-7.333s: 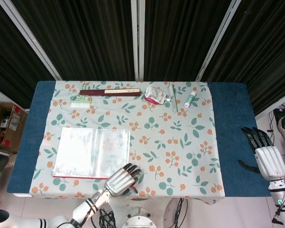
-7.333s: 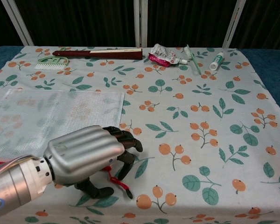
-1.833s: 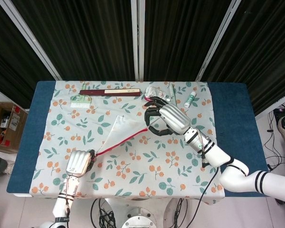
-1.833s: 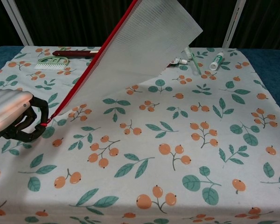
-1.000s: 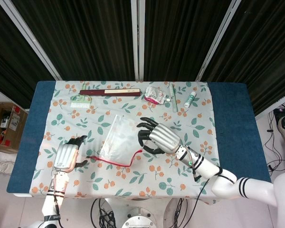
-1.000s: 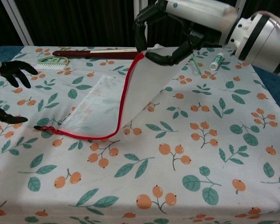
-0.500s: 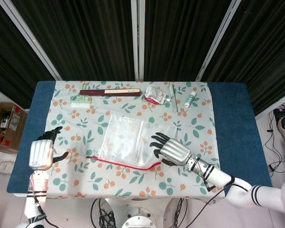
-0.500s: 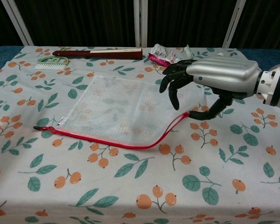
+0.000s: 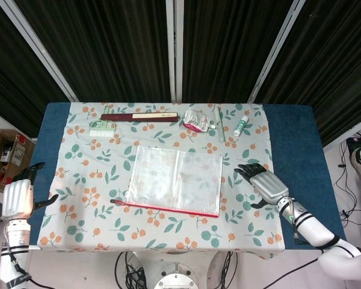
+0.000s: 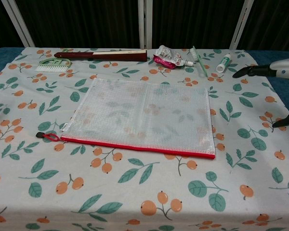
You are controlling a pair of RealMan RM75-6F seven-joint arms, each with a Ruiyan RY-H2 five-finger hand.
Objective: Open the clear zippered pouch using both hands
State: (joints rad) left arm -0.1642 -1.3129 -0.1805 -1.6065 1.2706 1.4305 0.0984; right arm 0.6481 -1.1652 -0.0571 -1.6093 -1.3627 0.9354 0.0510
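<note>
- In the head view, between the two hands, the clear zippered pouch lies flat on the floral tablecloth, its long axis running across from one hand toward the other.
- The right hand hovers just beside the pouch's short edge, fingers spread and holding nothing; the pouch lies toward its fingertips.
- The left hand sits well apart from the pouch, past the cloth's edge, fingers apart and empty. The right hand is much the nearer of the two.
- The red zipper runs along the pouch's edge on the robot's side, and the pull tab sits at the end facing the left hand. By my reading the zip is drawn fully along, so the pouch looks closed or nearly so.
- In the chest view, off to the pouch's right, only the right hand shows, at the frame edge, spread and touching nothing.
- The pouch is a see-through mesh, lying smooth and apparently empty; the zipper forms a straight line, the dark tab just past its corner.
</note>
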